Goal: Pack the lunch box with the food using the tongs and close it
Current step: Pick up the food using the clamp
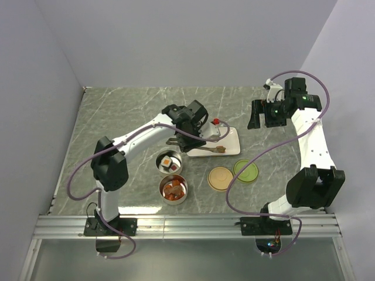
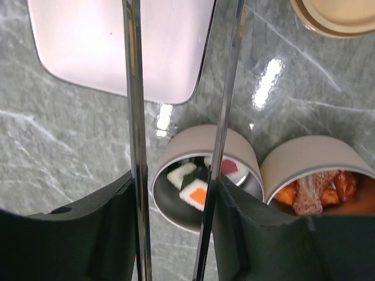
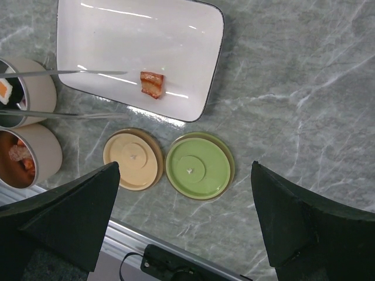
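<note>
Right wrist view: the tongs (image 3: 64,72) reach in from the left edge, their two arms parted with nothing caught between them, and their tips are over the white plate (image 3: 117,35). The one food piece (image 3: 152,84) visible on the plate, an orange-brown chunk, lies just past the tips. It sits on the line of the tongs' long axis, nearer the upper arm than the lower, and touches neither. Judged from this, the coming move is a short advance along that axis, shifted slightly toward the upper arm's side, then a squeeze. Left wrist view: the left gripper (image 2: 174,199) is part-closed around both tong arms. Below it sit the sushi cup (image 2: 193,140) and, just beside it, the chunk cup (image 2: 304,155), both uncovered and holding food. Top external view: the left arm is the nearer one, reaching over the plate's left end. The right gripper (image 1: 265,116) hangs well apart at the far right, jaws spread wide and empty. The tan lid (image 3: 133,159) and green lid (image 3: 199,165) lie side by side on the table near the plate's edge.
</note>
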Motion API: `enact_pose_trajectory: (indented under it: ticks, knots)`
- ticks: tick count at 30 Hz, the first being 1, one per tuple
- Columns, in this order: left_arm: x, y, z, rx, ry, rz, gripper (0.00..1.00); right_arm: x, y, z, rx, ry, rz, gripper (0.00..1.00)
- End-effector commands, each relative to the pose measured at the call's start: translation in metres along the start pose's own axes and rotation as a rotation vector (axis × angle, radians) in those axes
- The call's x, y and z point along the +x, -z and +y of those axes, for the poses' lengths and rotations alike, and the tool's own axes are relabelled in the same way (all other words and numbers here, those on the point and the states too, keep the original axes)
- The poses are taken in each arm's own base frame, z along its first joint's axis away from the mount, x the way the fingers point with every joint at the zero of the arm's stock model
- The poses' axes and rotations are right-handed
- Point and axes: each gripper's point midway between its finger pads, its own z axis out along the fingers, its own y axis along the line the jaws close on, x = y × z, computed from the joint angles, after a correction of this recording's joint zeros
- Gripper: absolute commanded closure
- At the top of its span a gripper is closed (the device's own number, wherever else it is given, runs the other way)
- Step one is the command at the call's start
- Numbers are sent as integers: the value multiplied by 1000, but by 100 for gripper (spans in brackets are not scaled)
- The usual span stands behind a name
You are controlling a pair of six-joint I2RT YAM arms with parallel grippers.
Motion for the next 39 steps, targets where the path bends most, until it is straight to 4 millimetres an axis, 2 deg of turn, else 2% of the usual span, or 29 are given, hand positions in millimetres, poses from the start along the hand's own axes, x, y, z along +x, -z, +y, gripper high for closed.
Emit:
enact_pose_trajectory:
  ticks: [1, 5, 11, 23, 25, 32, 39]
  knots:
    - [-24, 5, 9, -42, -4, -53, 50, -11, 4, -2, 12, 6, -33, 0]
    - [-27, -12, 12, -40, -5, -35, 51, -10, 3, -1, -4, 6, -28, 0]
    - [-30, -25, 16, -42, -2, -23, 52, -11, 3, 0, -12, 7, -27, 0]
    - [-18, -48, 16, -40, -19, 39, 51, -10, 2, 0, -10, 10, -27, 0]
    - [-13, -51, 23, -73, -18, 68, 52, -10, 1, 0, -10, 8, -27, 0]
    - [-11, -57, 32, -83, -10, 94, 54, -11, 2, -1, -8, 10, -27, 0]
    - [-19, -49, 37, -101, -10, 69, 56, -12, 2, 0, -12, 11, -30, 0]
